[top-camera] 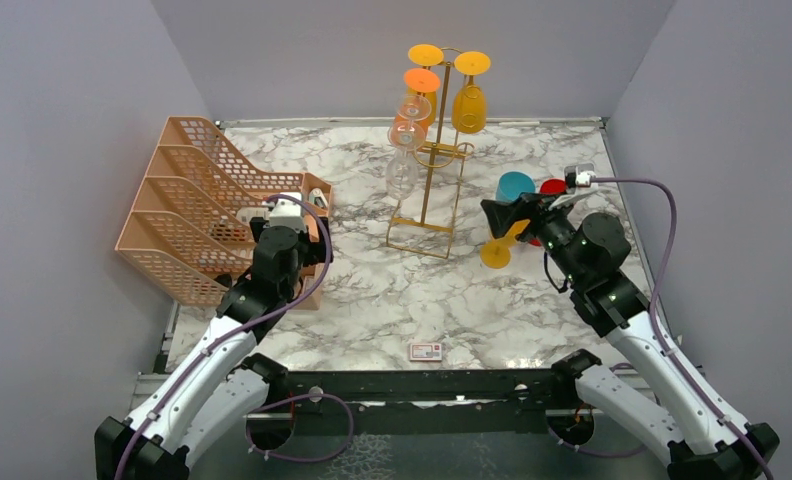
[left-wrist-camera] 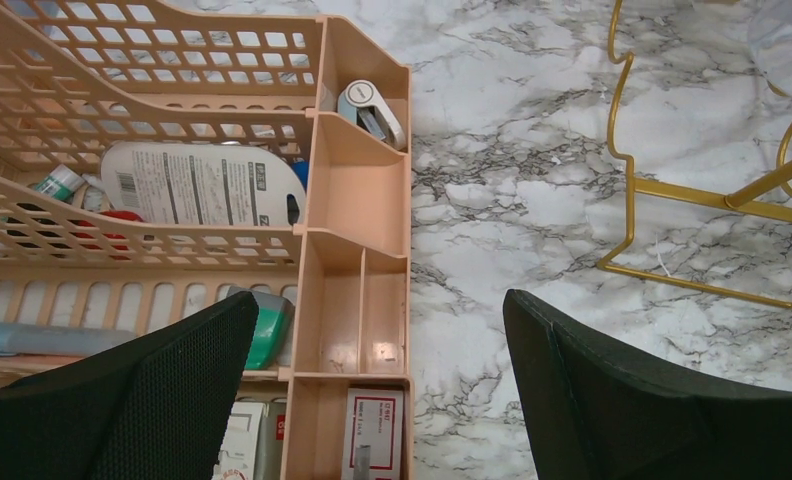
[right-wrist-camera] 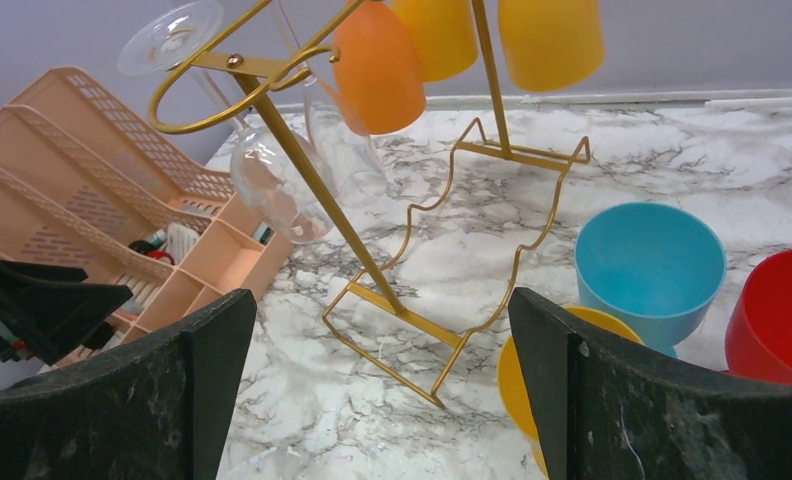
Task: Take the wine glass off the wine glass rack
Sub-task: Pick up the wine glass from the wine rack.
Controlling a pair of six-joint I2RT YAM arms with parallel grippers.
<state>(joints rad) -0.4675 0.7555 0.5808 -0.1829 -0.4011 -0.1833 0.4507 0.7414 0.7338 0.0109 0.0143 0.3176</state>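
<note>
Top view: wine glass rack [top-camera: 434, 185] stands back centre with hanging glasses [top-camera: 469, 105] still on its hooks. One yellow wine glass [top-camera: 496, 254] is off it, just beside the right gripper [top-camera: 509, 215], near a teal glass [top-camera: 515, 185] and a red glass [top-camera: 553, 186]; upright or tipped, can't tell. Left wrist: left gripper [left-wrist-camera: 377, 300] jaws wide apart, empty, over the peach organiser [left-wrist-camera: 357, 190]. Right wrist: fingers [right-wrist-camera: 662, 400] wide apart, clamping nothing. Likely the release step; next, pull back without knocking the glass.

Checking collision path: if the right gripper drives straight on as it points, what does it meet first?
Probably the thin gold wire glass rack, high up, level with its hanging glasses; depth unclear.
</note>
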